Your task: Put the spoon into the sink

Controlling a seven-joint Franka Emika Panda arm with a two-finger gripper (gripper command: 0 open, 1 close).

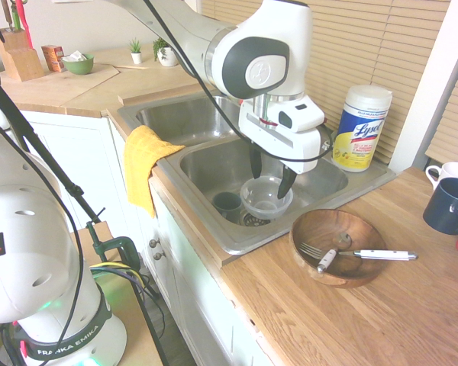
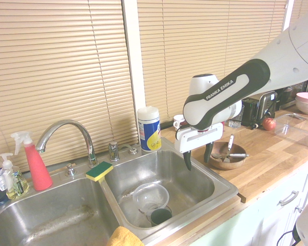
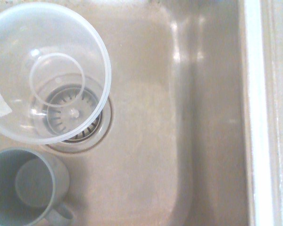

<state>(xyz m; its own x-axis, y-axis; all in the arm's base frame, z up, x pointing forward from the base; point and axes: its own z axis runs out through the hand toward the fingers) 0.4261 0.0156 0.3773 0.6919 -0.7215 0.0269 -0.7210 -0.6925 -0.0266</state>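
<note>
The spoon [image 1: 327,260], short with a stubby white handle, lies in the round wooden bowl [image 1: 309,229] on the counter, beside a longer white-handled fork [image 1: 382,255]. My gripper [image 1: 272,172] hangs open and empty over the right basin of the steel sink [image 1: 206,223], left of the wooden bowl and well apart from the spoon. From the opposite side the gripper [image 2: 197,156] shows above the basin's right half, with the wooden bowl [image 2: 220,164] just beyond the sink [image 2: 230,190] rim. The wrist view looks straight down at the sink [image 3: 146,141] floor.
A clear plastic bowl [image 1: 266,197] and a grey mug [image 1: 227,204] sit over the drain in the right basin. A yellow cloth [image 1: 145,164] drapes the front rim. A Lysol tub [image 1: 360,126] stands behind the sink, and mugs [image 1: 450,204] stand at the far right.
</note>
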